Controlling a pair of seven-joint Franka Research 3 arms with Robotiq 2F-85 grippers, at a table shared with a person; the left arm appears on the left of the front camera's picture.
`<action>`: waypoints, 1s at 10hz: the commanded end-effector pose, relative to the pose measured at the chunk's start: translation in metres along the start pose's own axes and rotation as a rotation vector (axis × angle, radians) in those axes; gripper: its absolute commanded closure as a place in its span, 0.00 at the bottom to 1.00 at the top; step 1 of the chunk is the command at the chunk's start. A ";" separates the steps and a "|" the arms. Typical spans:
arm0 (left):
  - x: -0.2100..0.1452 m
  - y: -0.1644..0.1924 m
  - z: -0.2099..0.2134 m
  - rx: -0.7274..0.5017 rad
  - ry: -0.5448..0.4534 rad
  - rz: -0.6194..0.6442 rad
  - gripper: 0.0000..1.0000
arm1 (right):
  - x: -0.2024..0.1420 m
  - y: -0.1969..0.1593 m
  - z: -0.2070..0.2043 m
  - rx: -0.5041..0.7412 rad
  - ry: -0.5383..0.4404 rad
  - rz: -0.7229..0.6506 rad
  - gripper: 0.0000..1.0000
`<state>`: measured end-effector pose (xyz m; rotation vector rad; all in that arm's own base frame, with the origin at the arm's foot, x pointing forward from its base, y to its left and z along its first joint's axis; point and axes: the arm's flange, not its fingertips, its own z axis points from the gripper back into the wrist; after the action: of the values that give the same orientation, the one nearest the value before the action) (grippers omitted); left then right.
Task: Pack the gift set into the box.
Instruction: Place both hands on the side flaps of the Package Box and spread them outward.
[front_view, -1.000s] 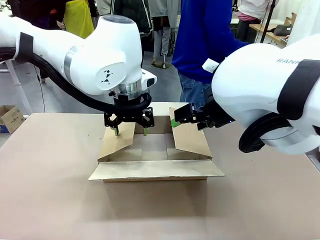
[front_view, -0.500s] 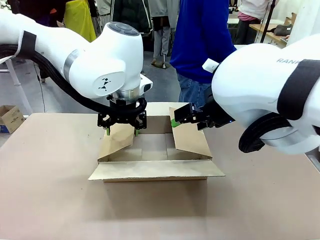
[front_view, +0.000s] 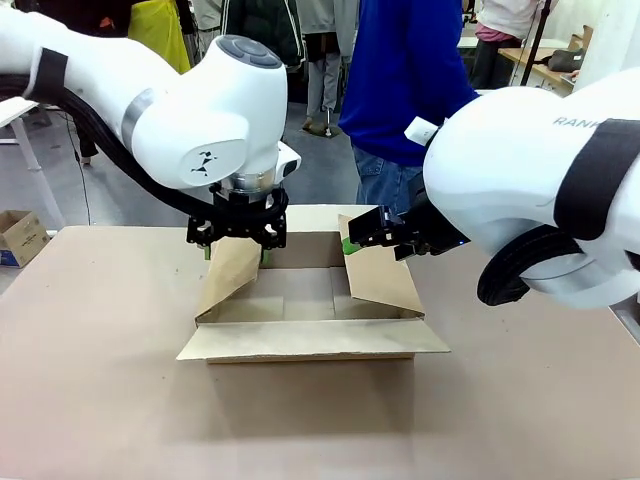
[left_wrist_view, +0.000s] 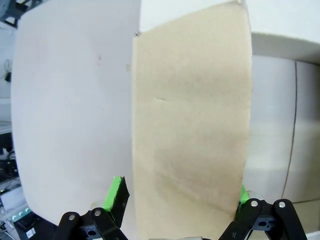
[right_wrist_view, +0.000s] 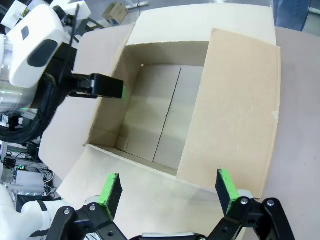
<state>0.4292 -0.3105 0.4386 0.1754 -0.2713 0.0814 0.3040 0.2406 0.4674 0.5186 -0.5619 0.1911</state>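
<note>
Now the box (front_view: 310, 300) sits open in the middle of the worktop (front_view: 100, 400); my left gripper (left_wrist_view: 179, 192) hangs with fingers spread across its left flap (front_view: 232, 280); my right gripper (right_wrist_view: 167, 187), likewise spread, hovers near the right flap (front_view: 380, 280).

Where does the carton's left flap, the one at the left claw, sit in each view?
Front: left flap left of centre, tilted up.
Left wrist: centre, the tan panel.
Right wrist: left side, beside the opening.
Shared landmark: the left claw, straddling the flap.
</note>
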 end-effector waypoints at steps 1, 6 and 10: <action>-0.001 0.015 0.012 0.036 -0.068 0.057 0.00 | 0.002 -0.001 0.001 -0.003 -0.013 -0.006 0.00; 0.020 0.064 0.026 0.007 -0.120 0.190 0.00 | 0.002 -0.001 0.001 -0.003 -0.013 -0.006 0.00; 0.028 0.116 0.012 -0.015 -0.076 0.316 0.00 | 0.002 -0.001 0.001 -0.003 -0.013 -0.006 0.00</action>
<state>0.4516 -0.2064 0.4785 0.1541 -0.3658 0.3377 0.3040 0.2405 0.4675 0.5183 -0.5625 0.1908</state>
